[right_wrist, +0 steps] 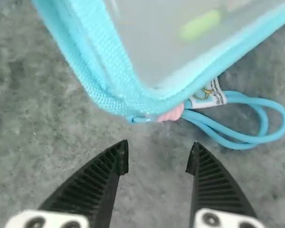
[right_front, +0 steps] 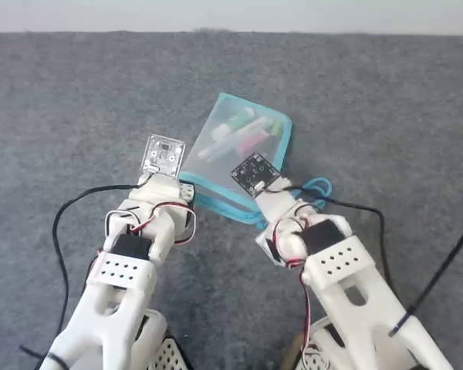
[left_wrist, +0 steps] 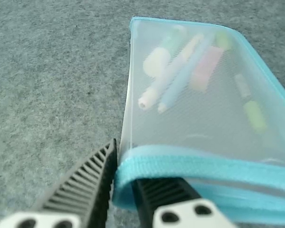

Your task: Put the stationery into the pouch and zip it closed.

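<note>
Grey carpet (right_front: 62,92) under everything; we see one pouch (right_front: 216,166), translucent with teal edging, lying flat between the two arms' grippers. Stationery (left_wrist: 180,71) is inside it; we count at least four pieces: a white-capped marker, a pale-blue pen, a pink piece and a yellow-green one; any more we cannot make out through the mesh. One pink zipper pull (right_wrist: 171,114) sits at the pouch's corner, beside one small tag (right_wrist: 206,95) and one blue cord loop (right_wrist: 247,123) lying on the carpet. Left gripper (left_wrist: 125,166) is clamped on the teal zipper band at the other near corner. Right gripper (right_wrist: 159,145) hangs over carpet near the pull, fingers apart, touching nothing.
</note>
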Controlling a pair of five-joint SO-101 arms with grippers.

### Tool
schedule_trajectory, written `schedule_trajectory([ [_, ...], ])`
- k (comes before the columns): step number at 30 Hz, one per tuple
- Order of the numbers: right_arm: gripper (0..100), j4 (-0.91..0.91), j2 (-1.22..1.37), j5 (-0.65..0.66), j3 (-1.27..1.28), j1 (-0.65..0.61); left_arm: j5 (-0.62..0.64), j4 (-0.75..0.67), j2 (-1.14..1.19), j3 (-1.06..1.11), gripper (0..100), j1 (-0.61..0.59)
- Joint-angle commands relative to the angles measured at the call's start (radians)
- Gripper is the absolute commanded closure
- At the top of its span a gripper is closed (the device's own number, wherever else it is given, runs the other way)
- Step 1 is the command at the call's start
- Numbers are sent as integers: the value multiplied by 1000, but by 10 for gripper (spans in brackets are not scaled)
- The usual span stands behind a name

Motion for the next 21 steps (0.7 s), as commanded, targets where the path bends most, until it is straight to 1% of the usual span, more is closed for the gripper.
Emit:
schedule_trajectory([
  [1, 797, -73, -38, -5, 20, -10, 20, -21, -2, -39, 984, -14],
  [4, 796, -110, -41, 32, 60, -15, 20, -21, -2, -39, 984, -14],
  [6, 791, -140, -39, 81, 77, -8, 20, -21, -2, -39, 984, -14],
  [10, 709, -191, -30, 180, 117, -8, 20, -20, -2, -36, 984, -14],
  [14, 657, -211, -28, 193, 130, -7, 20, -20, -2, -36, 984, -14],
  [18, 659, -259, -24, 193, 137, -7, 20, -20, 0, -36, 984, -14],
  [21, 659, -292, 30, 192, 132, -7, 21, -20, 0, -35, 984, -14],
])
